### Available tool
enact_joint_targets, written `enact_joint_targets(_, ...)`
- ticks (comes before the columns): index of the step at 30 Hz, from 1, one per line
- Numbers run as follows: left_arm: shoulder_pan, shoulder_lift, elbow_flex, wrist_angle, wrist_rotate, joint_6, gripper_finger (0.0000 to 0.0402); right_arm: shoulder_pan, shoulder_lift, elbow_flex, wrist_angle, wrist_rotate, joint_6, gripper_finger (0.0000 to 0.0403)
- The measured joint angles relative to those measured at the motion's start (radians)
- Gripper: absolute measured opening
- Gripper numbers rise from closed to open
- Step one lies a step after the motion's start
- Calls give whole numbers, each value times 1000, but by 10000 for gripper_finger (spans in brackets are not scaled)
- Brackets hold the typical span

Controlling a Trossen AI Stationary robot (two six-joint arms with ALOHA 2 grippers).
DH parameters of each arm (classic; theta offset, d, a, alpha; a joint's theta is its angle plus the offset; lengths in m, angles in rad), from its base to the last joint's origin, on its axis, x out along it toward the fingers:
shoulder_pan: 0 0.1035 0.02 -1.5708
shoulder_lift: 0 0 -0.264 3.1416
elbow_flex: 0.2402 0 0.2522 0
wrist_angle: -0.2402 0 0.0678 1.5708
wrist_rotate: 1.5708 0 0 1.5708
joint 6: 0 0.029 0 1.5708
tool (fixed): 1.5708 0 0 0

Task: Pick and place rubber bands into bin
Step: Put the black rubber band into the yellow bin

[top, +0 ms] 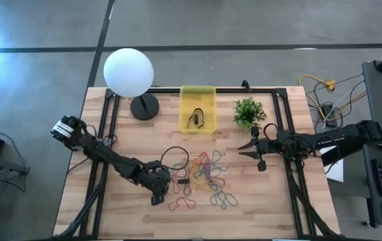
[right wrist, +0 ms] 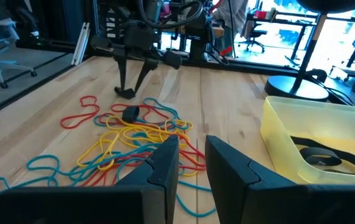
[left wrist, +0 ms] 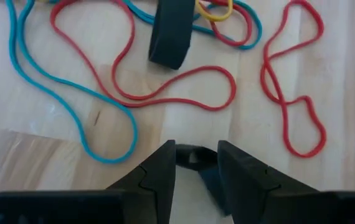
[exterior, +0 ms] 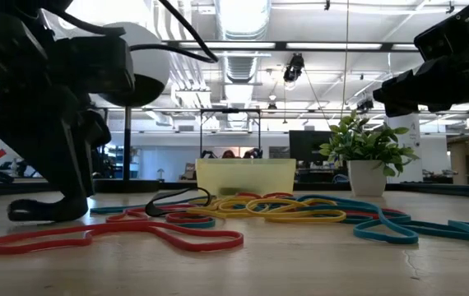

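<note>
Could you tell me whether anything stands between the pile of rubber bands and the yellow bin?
Nothing visible does: bare wood lies between the rubber bands and the bin. The plant and lamp stand off to either side.

1. I see bare wood along the bottom edge of the table (top: 110, 214), lower left and lower right of the high view; easy passage there.
2. The rubber bands (top: 204, 179) sprawl across the lower centre, cluttering the way.
3. The left gripper (top: 156, 195) sits at that tangle's left edge, blocking entry from the left.
4. The bin (top: 198, 109), top centre, is hemmed in by the lamp (top: 129, 73) to its left and the plant (top: 248, 112) to its right.
5. The right gripper (top: 253, 152) hangs right of centre, just below the plant.
</note>
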Motion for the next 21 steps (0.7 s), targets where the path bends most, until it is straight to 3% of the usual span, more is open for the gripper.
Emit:
enact_joint_targets(16, 0, 0, 2, -39, 25, -25, 102, 0, 0, 0, 0, 0, 0, 68)
enact_joint_targets(21, 0, 0, 0, -43, 26, -24, 72, 0, 0, 0, 0, 0, -1, 68)
